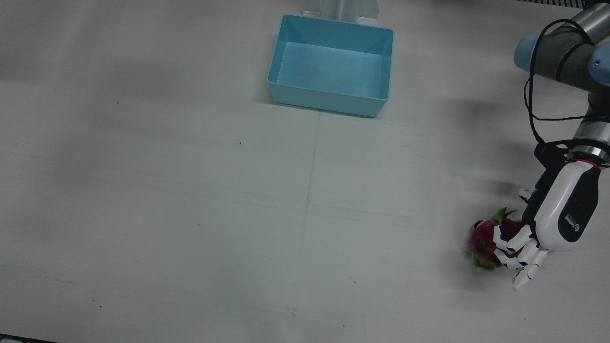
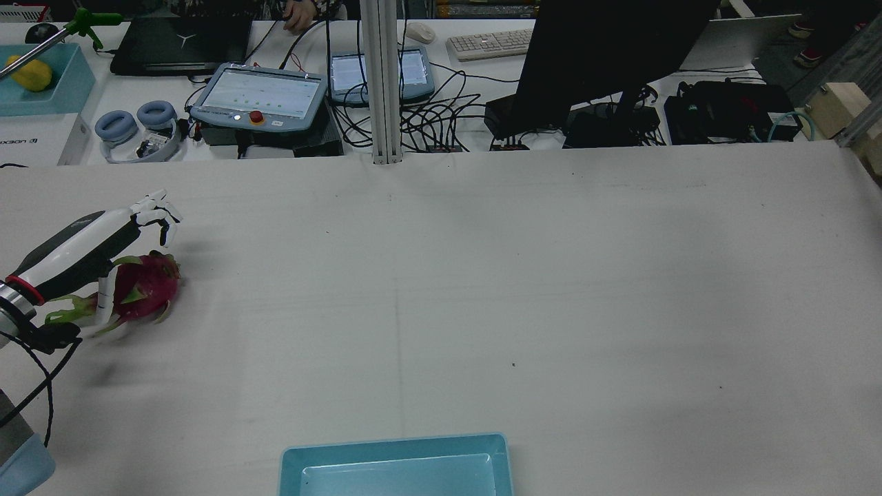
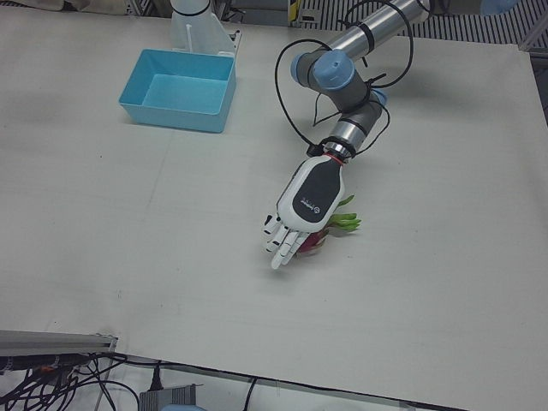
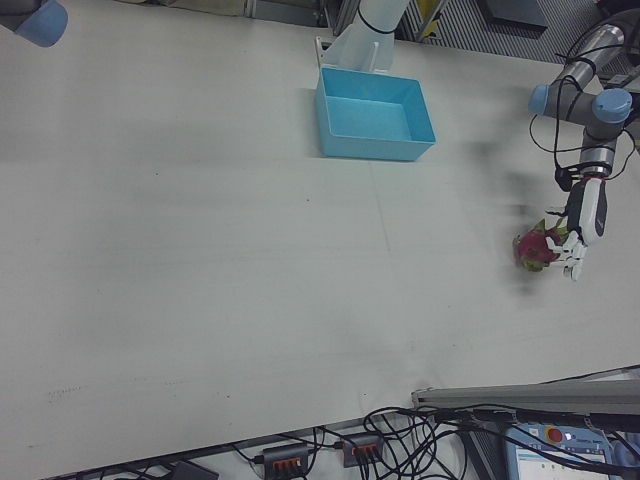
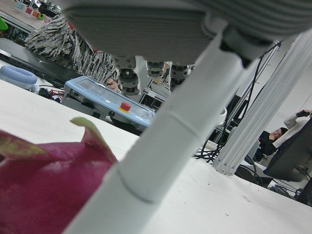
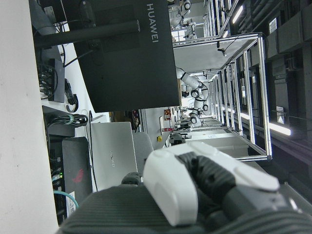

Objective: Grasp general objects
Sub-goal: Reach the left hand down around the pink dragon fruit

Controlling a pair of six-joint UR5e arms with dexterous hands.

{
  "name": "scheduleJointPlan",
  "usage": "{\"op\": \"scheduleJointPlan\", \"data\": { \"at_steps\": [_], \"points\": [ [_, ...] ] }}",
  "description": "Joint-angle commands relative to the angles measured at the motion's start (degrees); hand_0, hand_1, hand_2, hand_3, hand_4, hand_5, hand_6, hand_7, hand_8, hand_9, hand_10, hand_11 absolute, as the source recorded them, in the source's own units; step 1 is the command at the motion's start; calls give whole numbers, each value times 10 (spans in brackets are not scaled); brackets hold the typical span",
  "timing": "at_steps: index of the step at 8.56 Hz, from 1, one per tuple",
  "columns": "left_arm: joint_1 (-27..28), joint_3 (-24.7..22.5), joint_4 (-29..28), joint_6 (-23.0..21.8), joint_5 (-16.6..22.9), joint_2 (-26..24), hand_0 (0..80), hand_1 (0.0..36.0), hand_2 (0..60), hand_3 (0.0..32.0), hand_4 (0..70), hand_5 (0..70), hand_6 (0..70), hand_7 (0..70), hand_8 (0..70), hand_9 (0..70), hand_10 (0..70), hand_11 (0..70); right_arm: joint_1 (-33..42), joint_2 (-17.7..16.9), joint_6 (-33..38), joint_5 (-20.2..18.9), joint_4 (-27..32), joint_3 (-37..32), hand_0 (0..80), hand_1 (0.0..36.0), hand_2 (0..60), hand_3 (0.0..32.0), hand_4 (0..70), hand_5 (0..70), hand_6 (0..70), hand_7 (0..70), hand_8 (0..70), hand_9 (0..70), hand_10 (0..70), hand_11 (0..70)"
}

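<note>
A pink dragon fruit (image 1: 483,240) with green leaf tips lies on the white table, far out on the robot's left side. My left hand (image 1: 557,214) hovers just over it with the palm down. Its fingers (image 1: 522,257) are apart and reach over and past the fruit, and the thumb hangs down beside it. In the rear view the hand (image 2: 83,244) sits above the fruit (image 2: 145,286). The left hand view shows the fruit (image 5: 44,190) close under a white finger (image 5: 161,146). The right hand (image 6: 195,185) shows only as a close white part in its own view.
An empty light-blue bin (image 1: 329,102) stands at the table's middle near the robot, also in the rear view (image 2: 393,448). Beyond the table's far edge are pendants (image 2: 258,93), cables and a monitor (image 2: 606,55).
</note>
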Motion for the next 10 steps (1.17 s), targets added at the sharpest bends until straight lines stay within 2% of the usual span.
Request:
{"op": "scheduleJointPlan", "data": {
  "at_steps": [1,5,10],
  "points": [
    [1,8,39,1,2,-23,800,360,600,0,0,700,0,398,0,65,0,0,0,0,0,0,0,0,0,0,0,0,0,0,0,0,0,0,0,0],
    [25,11,76,14,-1,-38,800,360,600,0,0,700,0,380,0,62,0,0,0,0,0,0,0,0,0,0,0,0,0,0,0,0,0,0,0,0],
    [25,26,88,24,-22,-38,800,360,600,0,0,700,0,412,0,68,0,0,0,0,0,0,0,0,0,0,0,0,0,0,0,0,0,0,0,0]
  ]
}}
